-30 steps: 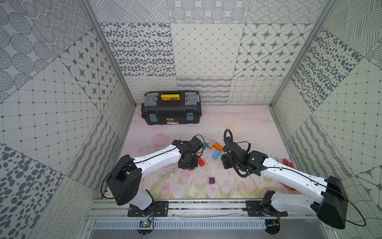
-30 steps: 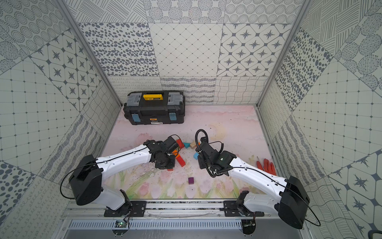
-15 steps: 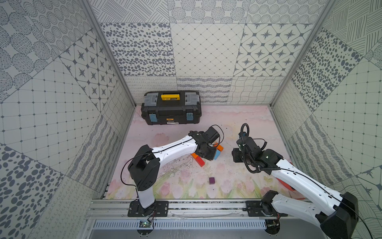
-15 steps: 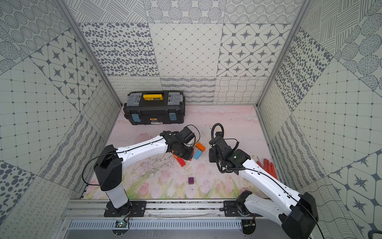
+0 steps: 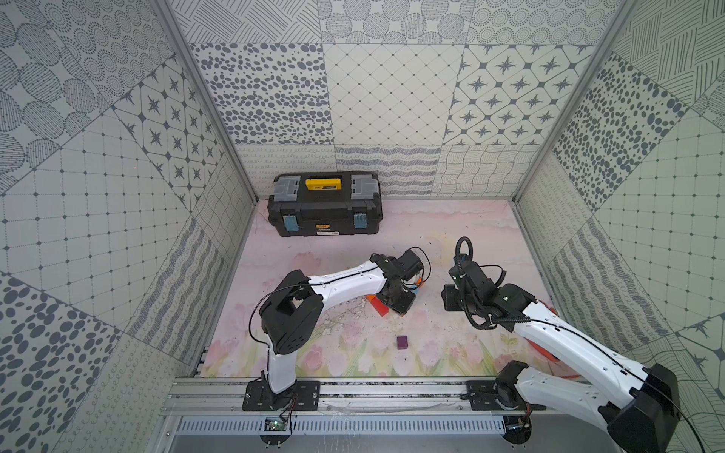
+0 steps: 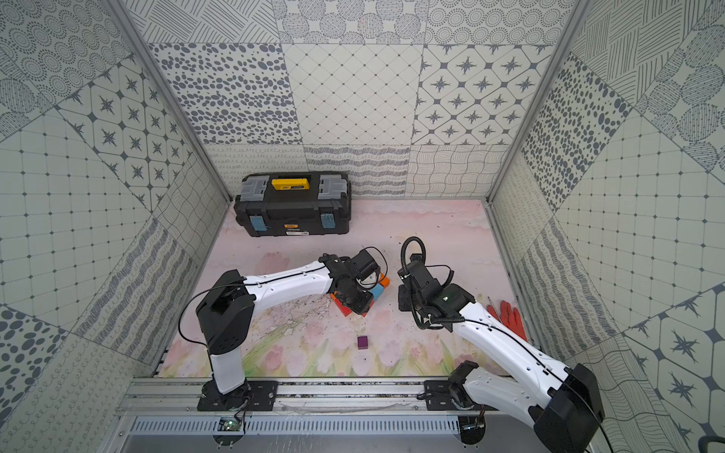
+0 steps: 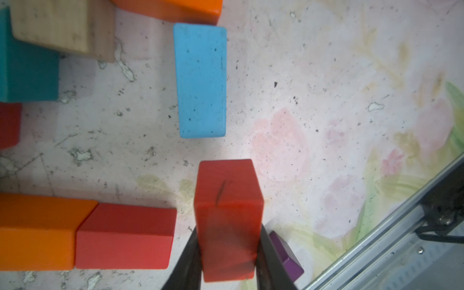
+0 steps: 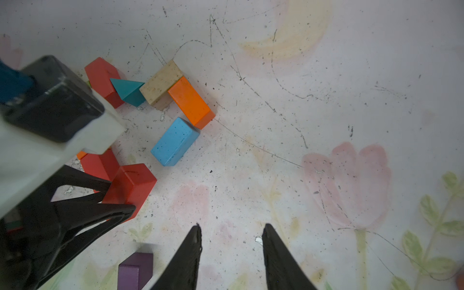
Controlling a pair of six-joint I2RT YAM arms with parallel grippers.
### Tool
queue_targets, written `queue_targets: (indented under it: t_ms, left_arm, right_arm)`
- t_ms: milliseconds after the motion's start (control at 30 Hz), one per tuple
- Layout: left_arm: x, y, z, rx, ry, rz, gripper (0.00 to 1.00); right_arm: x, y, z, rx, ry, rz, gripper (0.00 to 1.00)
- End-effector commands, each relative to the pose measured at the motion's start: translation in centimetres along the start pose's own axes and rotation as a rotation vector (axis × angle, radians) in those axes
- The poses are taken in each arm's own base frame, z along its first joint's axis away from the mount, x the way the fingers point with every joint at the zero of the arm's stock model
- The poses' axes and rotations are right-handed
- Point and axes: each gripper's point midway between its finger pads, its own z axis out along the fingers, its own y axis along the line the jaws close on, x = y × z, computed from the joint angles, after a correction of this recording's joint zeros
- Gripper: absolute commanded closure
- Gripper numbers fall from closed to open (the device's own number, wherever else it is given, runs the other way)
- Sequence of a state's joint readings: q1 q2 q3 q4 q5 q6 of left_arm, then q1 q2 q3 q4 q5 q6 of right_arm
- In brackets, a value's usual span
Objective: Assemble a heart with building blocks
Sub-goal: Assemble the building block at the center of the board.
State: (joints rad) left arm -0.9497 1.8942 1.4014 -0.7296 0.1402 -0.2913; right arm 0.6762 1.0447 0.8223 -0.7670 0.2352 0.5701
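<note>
Centrally, an unfinished ring of blocks point(image 8: 190, 103) is laid out on the mat point(image 5: 314, 251), its teal triangle point(image 8: 128, 91) touching the wood brick point(image 8: 160, 82). One red block point(image 7: 227, 190) is gripped between the left gripper's point(image 7: 228, 233) fingers point(image 7: 189, 261), just beside a lying red brick point(image 7: 125, 236) and apart from the blue brick point(image 7: 200, 80). The purple cube point(image 5: 402, 342) is set alone, nearer the rail point(image 5: 392, 388). The right gripper point(image 8: 231, 241) is held narrowly parted and empty above bare mat.
</note>
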Motion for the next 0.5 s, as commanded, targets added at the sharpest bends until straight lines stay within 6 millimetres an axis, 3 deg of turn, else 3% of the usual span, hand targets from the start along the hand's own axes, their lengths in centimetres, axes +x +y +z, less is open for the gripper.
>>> queue_targets:
  t_ms: [0, 233, 467]
  left_arm:
    - [-0.4, 0.5, 1.0, -0.040, -0.002, 0.041, 0.63]
    - [-1.3, 0.7, 2.0, -0.055, -0.008, 0.031, 0.61]
    - [-1.4, 0.5, 1.5, -0.053, -0.012, 0.031, 0.59]
  right_arm:
    - [-0.3, 0.0, -0.2, -0.015, -0.017, 0.025, 0.54]
    - [0.3, -0.3, -0.2, -0.014, -0.011, 0.032, 0.53]
    - [0.3, -0.2, -0.1, -0.017, -0.010, 0.029, 0.53]
